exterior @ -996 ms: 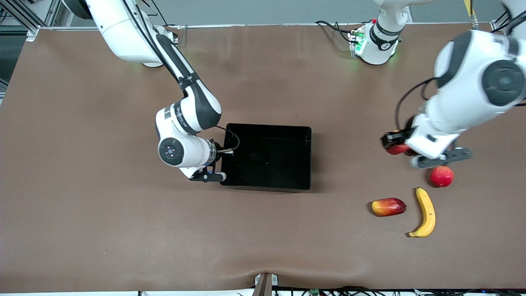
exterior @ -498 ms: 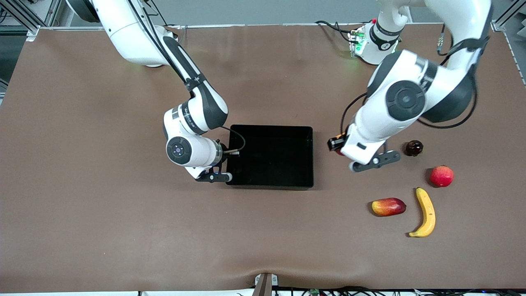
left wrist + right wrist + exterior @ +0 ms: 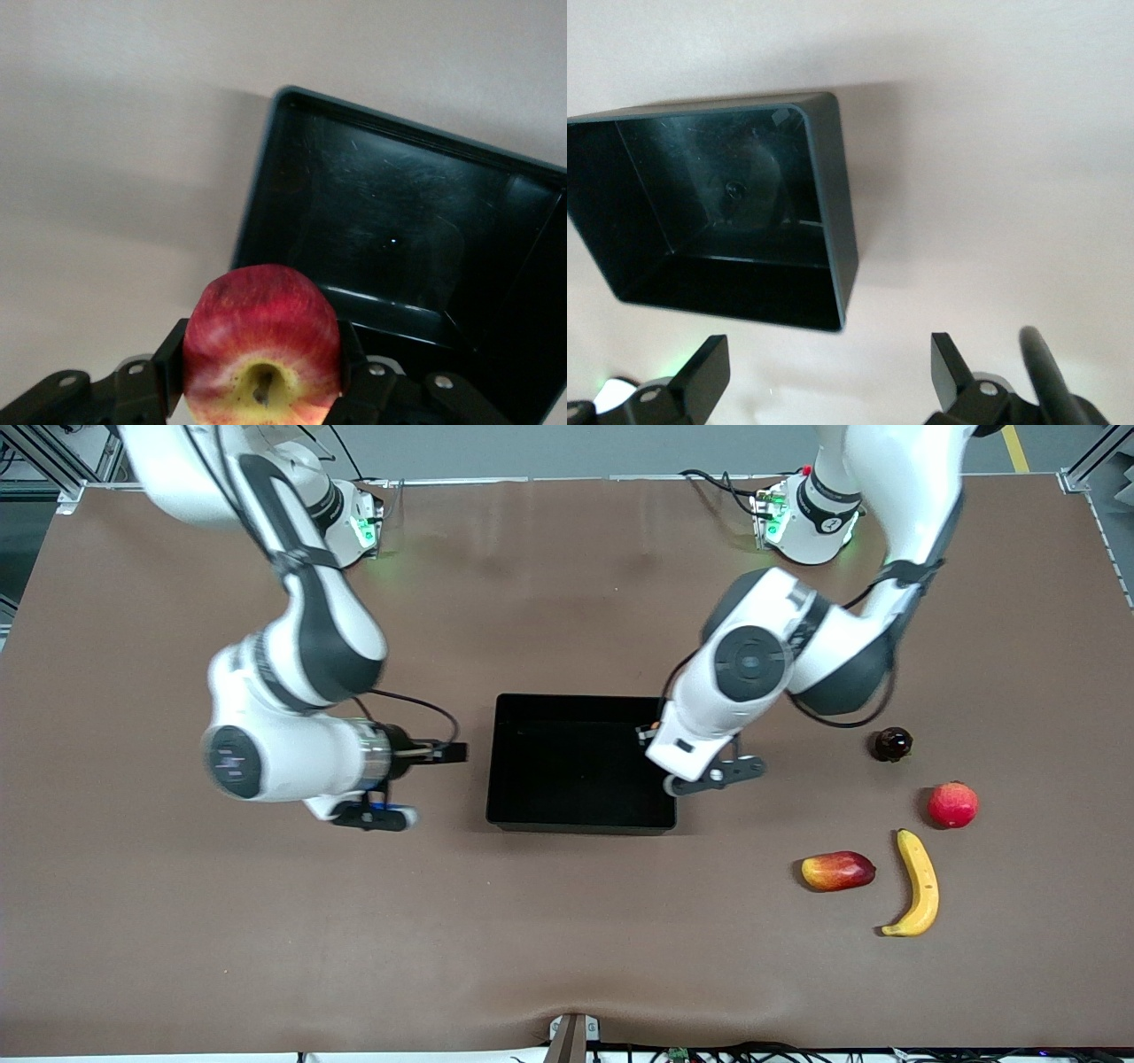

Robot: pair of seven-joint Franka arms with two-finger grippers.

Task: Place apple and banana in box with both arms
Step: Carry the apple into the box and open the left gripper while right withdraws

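Brown mat covers the whole table, with two arm bases lit green along the edge farthest from the front camera. Black box sits mid-table, nothing in it, glossy floor scratched. Left gripper hangs over the box wall at the left arm's end, fingers clamped on the apple, stem dimple facing the wrist camera; in the front view the apple is hidden under the wrist. Right gripper hovers over bare mat just beside the box at the right arm's end, fingers spread wide, nothing between them. Banana lies on the mat toward the left arm's end, well apart from the box and nearer the front camera than it. Oval red-yellow fruit lies just beside the banana on the box side, not touching. Plain red round fruit sits near the banana's upper tip, farther from the front camera. Small dark round fruit farther still. Open mat all round the box and between box and fruit cluster; the left arm's elbow hangs above that gap. Wide bare strip along the front-camera edge. No readable labels or writing anywhere.
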